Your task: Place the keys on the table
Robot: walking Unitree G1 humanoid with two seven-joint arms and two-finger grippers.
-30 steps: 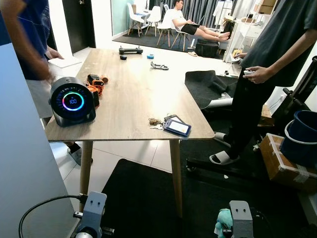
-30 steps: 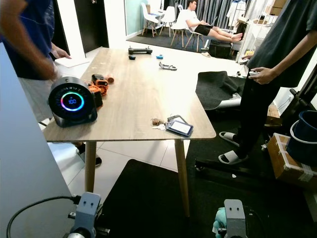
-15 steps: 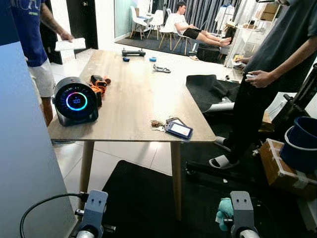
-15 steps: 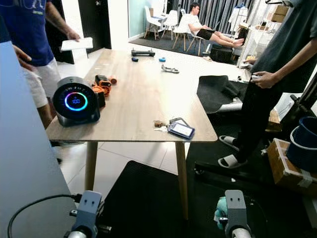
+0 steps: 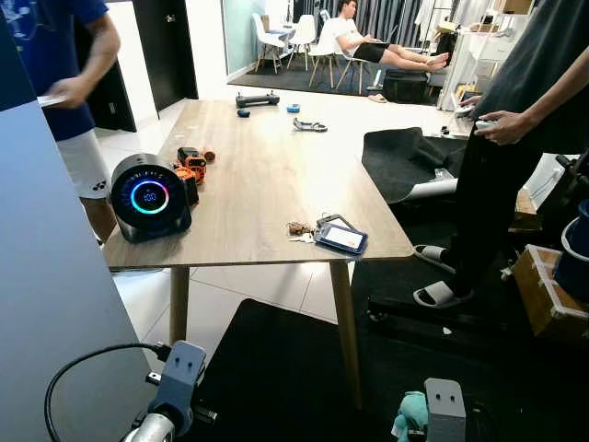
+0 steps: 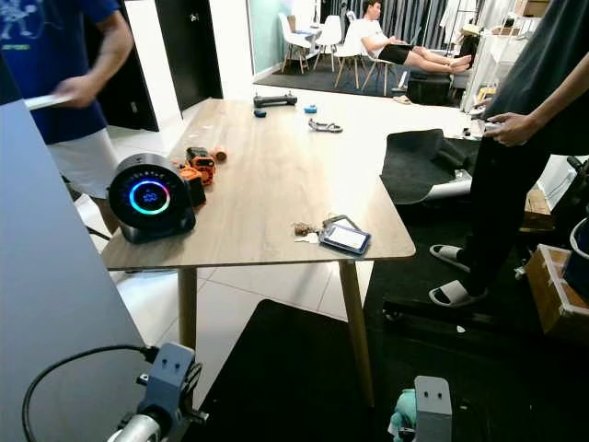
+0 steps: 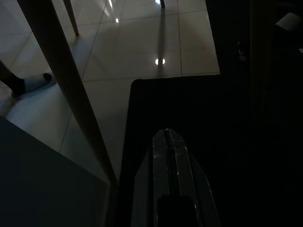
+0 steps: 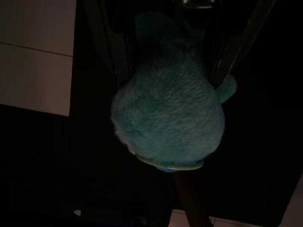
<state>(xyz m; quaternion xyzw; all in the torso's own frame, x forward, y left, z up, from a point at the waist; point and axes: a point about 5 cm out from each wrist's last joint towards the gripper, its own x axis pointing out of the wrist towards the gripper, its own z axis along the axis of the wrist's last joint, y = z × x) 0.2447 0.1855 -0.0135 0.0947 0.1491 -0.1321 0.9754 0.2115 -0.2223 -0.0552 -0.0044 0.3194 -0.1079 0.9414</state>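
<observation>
A furry teal keychain (image 8: 168,120) is pinched between the right gripper (image 8: 170,61) fingers, held low. The table (image 5: 267,175) lies ahead and above, on the left arm's side. The left gripper (image 7: 166,156) fingers are pressed together, idle.

Left claw (image 7: 166,142) closed, right claw (image 8: 168,90) clamped, both arms hanging low

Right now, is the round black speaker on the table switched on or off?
On. The round black speaker stands upright near the table front-left corner, and its face shows a lit multicoloured ring around a glowing blue readout.
</observation>
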